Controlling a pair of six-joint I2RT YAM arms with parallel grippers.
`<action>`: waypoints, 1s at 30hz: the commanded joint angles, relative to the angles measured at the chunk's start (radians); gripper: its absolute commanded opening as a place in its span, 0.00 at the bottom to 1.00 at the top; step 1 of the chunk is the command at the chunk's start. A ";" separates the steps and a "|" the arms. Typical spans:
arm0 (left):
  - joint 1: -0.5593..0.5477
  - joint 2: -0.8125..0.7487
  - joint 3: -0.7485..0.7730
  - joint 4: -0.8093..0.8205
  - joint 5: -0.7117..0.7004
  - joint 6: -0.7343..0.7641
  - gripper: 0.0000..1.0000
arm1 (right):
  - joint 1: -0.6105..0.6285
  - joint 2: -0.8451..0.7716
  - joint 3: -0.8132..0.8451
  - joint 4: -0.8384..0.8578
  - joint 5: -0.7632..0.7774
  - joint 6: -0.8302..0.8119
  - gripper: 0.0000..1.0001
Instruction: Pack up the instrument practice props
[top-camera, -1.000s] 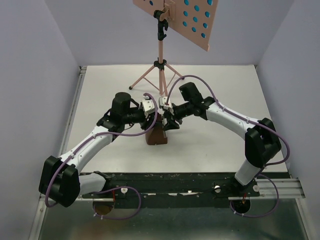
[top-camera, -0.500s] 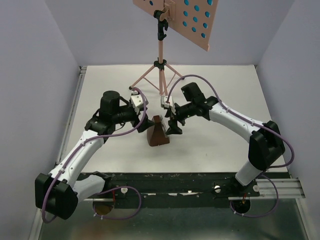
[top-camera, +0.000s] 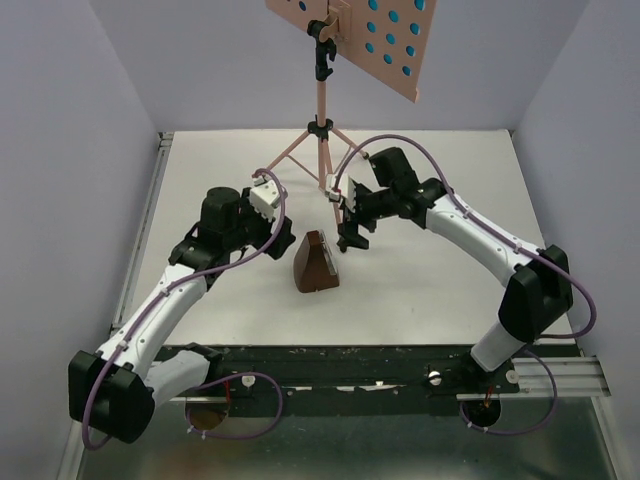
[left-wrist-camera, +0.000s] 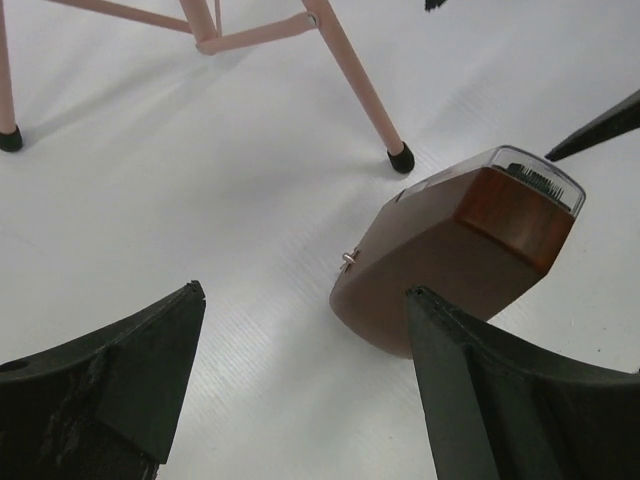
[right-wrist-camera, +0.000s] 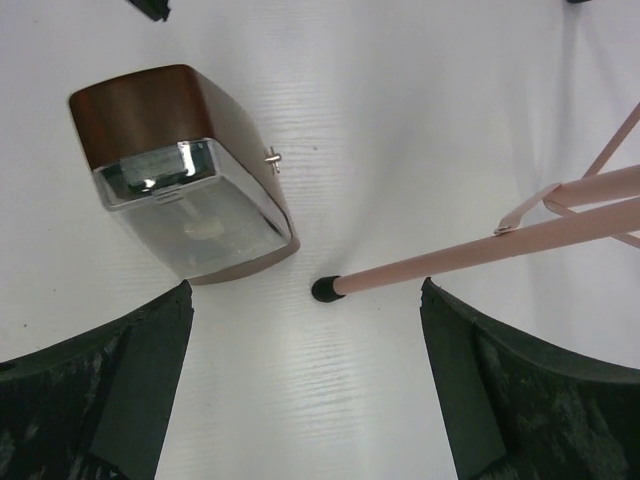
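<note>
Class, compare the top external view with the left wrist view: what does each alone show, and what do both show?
Only top external: the music stand's hole-dotted desk and upright post. Only left wrist: the small metal key on the side of the metronome. Both: the metronome, the stand's legs, and the open left hand, gripping nothing.

The top external camera looks down from above and behind the arm bases toward the back wall, wide enough to hold the whole table (top-camera: 450, 290) and most of the music stand (top-camera: 322, 110). The left wrist camera looks low and close between its own fingers (left-wrist-camera: 130, 370) at the wooden side of the metronome (left-wrist-camera: 450, 255). The right wrist camera looks steeply onto its clear cover (right-wrist-camera: 190, 215), and both share one black-capped stand foot (left-wrist-camera: 400, 156).
</note>
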 joint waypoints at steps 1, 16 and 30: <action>-0.047 0.031 -0.060 0.104 -0.094 -0.052 0.90 | -0.005 0.070 0.057 -0.026 0.059 -0.027 1.00; -0.114 0.097 -0.092 0.222 -0.140 -0.035 0.88 | 0.135 -0.048 -0.115 0.026 0.125 -0.041 1.00; -0.050 -0.104 -0.049 -0.152 -0.302 -0.144 0.99 | 0.065 0.173 0.363 -0.549 -0.193 -0.513 1.00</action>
